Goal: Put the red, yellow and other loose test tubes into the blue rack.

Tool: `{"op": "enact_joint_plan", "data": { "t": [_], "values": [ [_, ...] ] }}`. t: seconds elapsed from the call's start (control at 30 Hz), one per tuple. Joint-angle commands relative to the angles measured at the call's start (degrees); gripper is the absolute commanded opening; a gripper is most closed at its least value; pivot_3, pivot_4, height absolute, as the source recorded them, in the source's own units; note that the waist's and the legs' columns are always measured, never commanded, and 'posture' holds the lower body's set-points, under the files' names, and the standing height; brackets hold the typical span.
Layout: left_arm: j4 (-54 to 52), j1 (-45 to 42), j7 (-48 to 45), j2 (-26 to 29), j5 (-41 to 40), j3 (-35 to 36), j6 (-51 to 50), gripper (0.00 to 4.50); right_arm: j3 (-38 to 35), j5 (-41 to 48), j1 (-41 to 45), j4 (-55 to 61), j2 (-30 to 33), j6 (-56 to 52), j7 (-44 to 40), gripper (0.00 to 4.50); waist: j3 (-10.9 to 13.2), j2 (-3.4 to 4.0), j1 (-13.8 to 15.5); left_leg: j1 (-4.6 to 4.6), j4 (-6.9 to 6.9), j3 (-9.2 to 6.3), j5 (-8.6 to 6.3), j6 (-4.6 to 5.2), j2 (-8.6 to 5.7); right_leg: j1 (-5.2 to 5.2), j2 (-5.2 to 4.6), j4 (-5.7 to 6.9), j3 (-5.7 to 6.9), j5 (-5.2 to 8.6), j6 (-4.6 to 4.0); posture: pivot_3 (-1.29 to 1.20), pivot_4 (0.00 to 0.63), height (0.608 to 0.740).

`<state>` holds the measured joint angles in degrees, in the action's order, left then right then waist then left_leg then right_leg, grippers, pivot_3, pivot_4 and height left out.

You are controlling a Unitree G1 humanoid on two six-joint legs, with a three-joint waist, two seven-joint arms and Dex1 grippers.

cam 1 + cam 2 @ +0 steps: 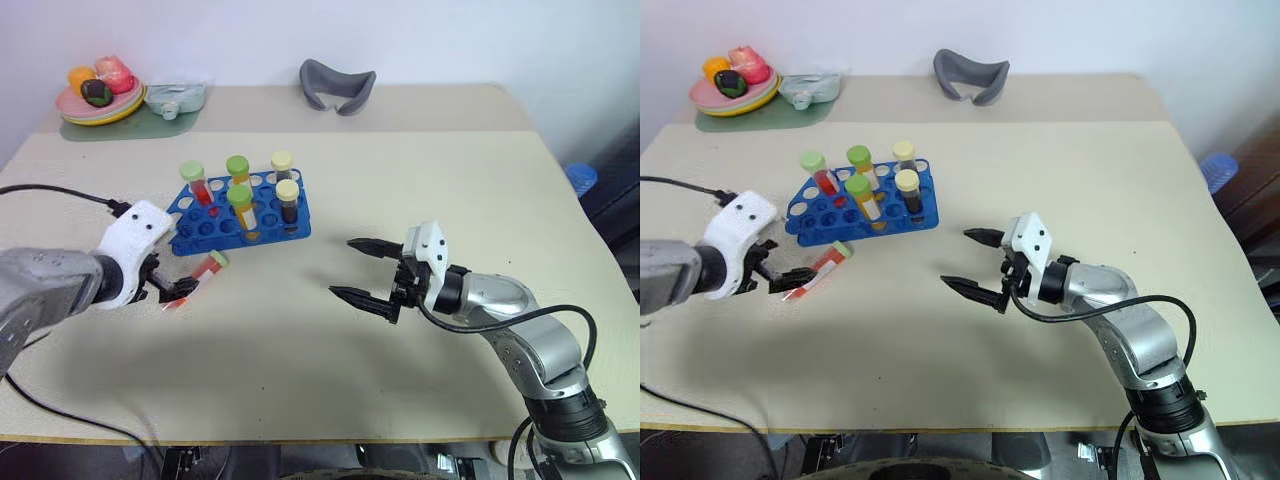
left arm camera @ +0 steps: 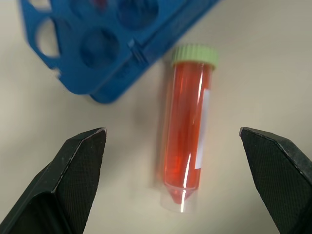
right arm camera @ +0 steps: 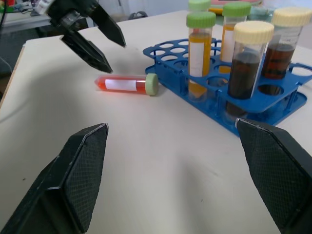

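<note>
The blue rack (image 1: pixel 205 228) stands left of centre on the table and holds several capped tubes: a red one (image 1: pixel 193 180), two yellow ones (image 1: pixel 241 206) and two dark ones with cream caps (image 1: pixel 287 200). One loose red test tube (image 1: pixel 205 270) with a green cap lies flat just in front of the rack. My left gripper (image 1: pixel 172 290) hangs open over its clear tip; in the left wrist view the tube (image 2: pixel 187 131) lies between the spread fingers, untouched. My right gripper (image 1: pixel 341 267) is open and empty, hovering level to the right of the rack and pointing toward it.
A plate of toy food (image 1: pixel 98 104) and a pale green item (image 1: pixel 176 98) sit at the far left corner. A grey curved object (image 1: pixel 337 85) lies at the far edge. A black cable (image 1: pixel 55 190) trails along the table's left side.
</note>
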<state>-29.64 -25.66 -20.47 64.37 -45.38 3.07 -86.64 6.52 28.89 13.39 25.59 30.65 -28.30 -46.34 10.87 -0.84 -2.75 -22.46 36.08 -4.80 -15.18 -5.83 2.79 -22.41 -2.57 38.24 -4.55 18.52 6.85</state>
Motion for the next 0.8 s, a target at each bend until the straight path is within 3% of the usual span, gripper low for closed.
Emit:
{"op": "enact_joint_plan", "data": {
  "t": [0.03,0.33,0.53,0.63,0.8],
  "values": [
    [4.7,-7.2,-0.3,-1.2,4.0,-9.5,-3.0,4.48,0.2,0.1,0.4,1.6,-0.5,0.7,0.1,4.30,0.0,0.00,0.0,0.00,-0.01,-0.01,0.00,0.00,0.00,0.00,0.01,0.01,0.00,0.00,0.00,0.00,0.150,0.740],
    [14.9,-16.4,-8.9,-2.8,12.3,-27.3,2.8,4.48,0.0,-0.3,-0.6,2.4,-0.6,0.9,0.9,4.30,0.0,0.00,0.3,-0.04,0.02,0.01,0.01,-0.01,0.00,-0.03,0.00,0.01,0.00,0.00,0.00,0.00,0.150,0.740],
    [21.4,-19.1,-13.6,-5.1,15.8,-30.8,4.3,4.48,0.2,-0.5,-1.4,3.1,-0.8,1.1,1.6,4.30,0.0,0.05,0.4,-0.01,0.07,0.01,0.01,-0.01,-0.01,0.05,-0.02,0.02,0.01,0.00,0.00,0.00,0.150,0.740],
    [23.8,-19.5,-15.0,-6.3,16.4,-30.3,3.7,3.67,0.4,-0.4,-1.5,3.3,-0.9,1.1,1.8,4.30,-0.1,0.12,0.4,0.04,0.09,0.01,0.01,-0.01,-0.02,0.10,-0.02,0.04,0.01,0.00,0.00,0.00,0.150,0.740],
    [24.1,-18.7,-16.5,-6.7,17.8,-29.5,3.8,1.19,0.6,-0.3,-1.4,3.4,-0.9,1.0,1.6,4.30,-0.1,0.16,0.2,0.06,0.10,0.01,0.01,-0.01,-0.02,0.10,-0.02,0.10,0.00,0.00,0.00,0.00,0.150,0.740]
  ]
}}
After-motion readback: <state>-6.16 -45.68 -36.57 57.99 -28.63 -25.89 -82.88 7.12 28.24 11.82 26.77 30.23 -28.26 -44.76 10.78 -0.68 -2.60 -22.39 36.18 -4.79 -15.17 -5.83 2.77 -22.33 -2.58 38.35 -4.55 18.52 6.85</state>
